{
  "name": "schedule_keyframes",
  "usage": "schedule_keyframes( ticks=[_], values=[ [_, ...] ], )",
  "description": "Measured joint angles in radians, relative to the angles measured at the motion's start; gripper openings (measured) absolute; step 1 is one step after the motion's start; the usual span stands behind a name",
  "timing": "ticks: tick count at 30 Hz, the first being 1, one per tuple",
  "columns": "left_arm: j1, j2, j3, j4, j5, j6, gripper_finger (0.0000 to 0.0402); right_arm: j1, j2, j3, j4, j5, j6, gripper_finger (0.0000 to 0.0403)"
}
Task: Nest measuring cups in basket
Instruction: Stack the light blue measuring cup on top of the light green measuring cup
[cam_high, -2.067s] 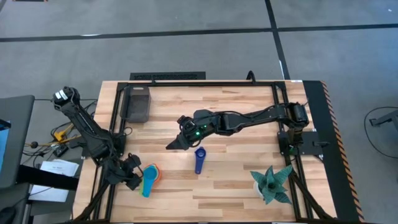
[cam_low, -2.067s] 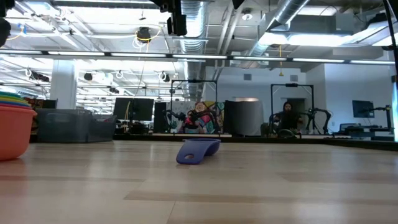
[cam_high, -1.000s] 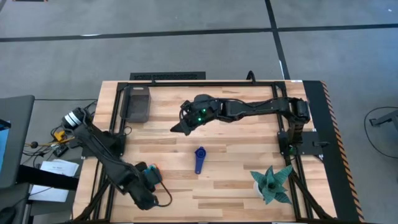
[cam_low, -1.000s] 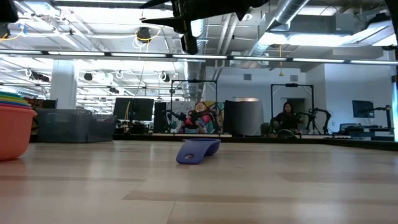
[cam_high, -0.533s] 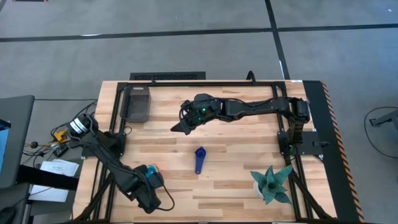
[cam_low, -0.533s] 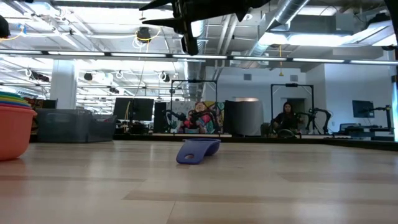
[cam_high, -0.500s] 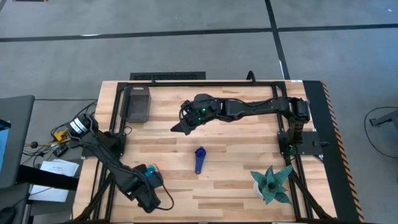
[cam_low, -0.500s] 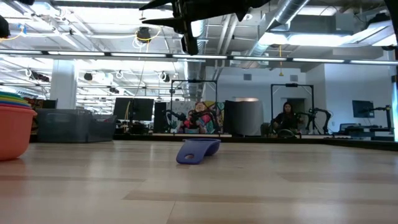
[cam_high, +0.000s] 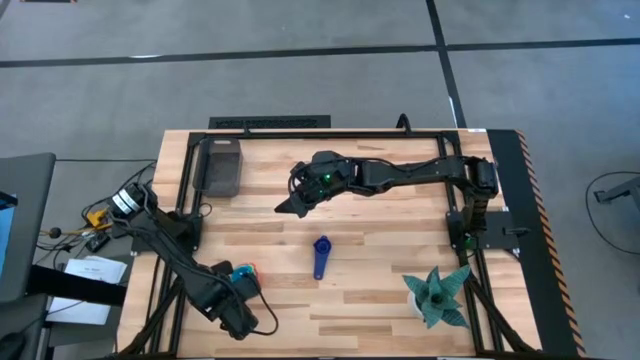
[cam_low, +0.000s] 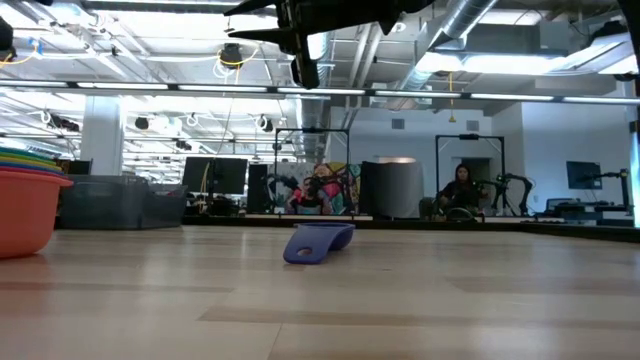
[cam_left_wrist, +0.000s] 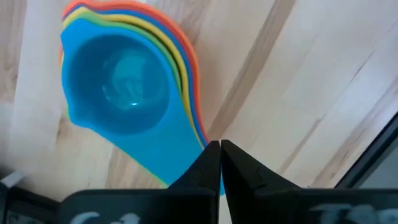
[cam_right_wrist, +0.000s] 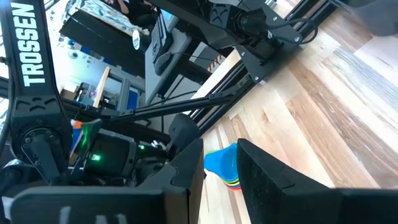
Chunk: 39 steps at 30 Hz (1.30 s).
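A nested stack of measuring cups (cam_high: 243, 274), light blue on top (cam_left_wrist: 118, 93) with yellow, orange and red rims below, sits on its base near the table's near-left corner. My left gripper (cam_high: 240, 293) is shut at the stack's handle end (cam_left_wrist: 219, 147). One dark blue cup (cam_high: 320, 257) lies alone mid-table, bowl down (cam_low: 318, 243). The dark grey basket (cam_high: 220, 165) stands at the far-left corner. My right gripper (cam_high: 284, 207) hangs open and holding nothing, high above the table's middle (cam_right_wrist: 221, 165). My left gripper has its shut fingertips (cam_left_wrist: 211, 155) at the edge of the stacked handles (cam_left_wrist: 186, 163), near their free end, coming from the table's near side and pointing almost straight down. Whether they press on the handles I cannot tell. The stack stays on the table.
A teal spiky plant (cam_high: 437, 295) stands at the near-right corner. A black metal frame (cam_high: 330, 135) runs around the tabletop. Bare wood lies between the stack, the lone cup and the basket. People and equipment show in the room beyond the table.
My left gripper has shifted slightly toward the near-right, covering more of the stack's light blue top in the high view. In the low view the stack's rim has moved a little toward the table's right. My right arm has shifted toward the far side and slightly down.
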Motion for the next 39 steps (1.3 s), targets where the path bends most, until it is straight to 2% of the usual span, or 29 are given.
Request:
schedule_keyframes(
  ticks=[8, 12, 15, 21, 25, 39],
  values=[
    [-0.001, -0.032, 0.000, -0.122, -0.001, -0.124, 0.0000, 0.000, 0.000, 0.000, -0.032, -0.013, -0.021, 0.0119],
    [-0.002, -0.075, -0.003, -0.255, -0.012, -0.215, 0.0000, 0.002, 0.001, 0.000, -0.045, -0.024, -0.025, 0.0119],
    [-0.014, -0.127, -0.065, -0.280, -0.035, -0.278, 0.0000, 0.007, 0.001, 0.000, -0.047, -0.024, -0.025, 0.0119],
    [-0.071, -0.235, -0.275, -0.066, -0.055, -0.417, 0.0000, 0.027, 0.001, 0.000, -0.047, -0.035, -0.027, 0.0119],
    [-0.093, -0.271, -0.349, 0.056, -0.057, -0.476, 0.0000, 0.046, 0.001, 0.000, -0.058, -0.036, -0.038, 0.0118],
    [-0.093, -0.270, -0.367, 0.212, -0.081, -0.469, 0.0000, 0.059, 0.001, 0.000, -0.127, -0.029, -0.077, 0.0119]
  ],
)
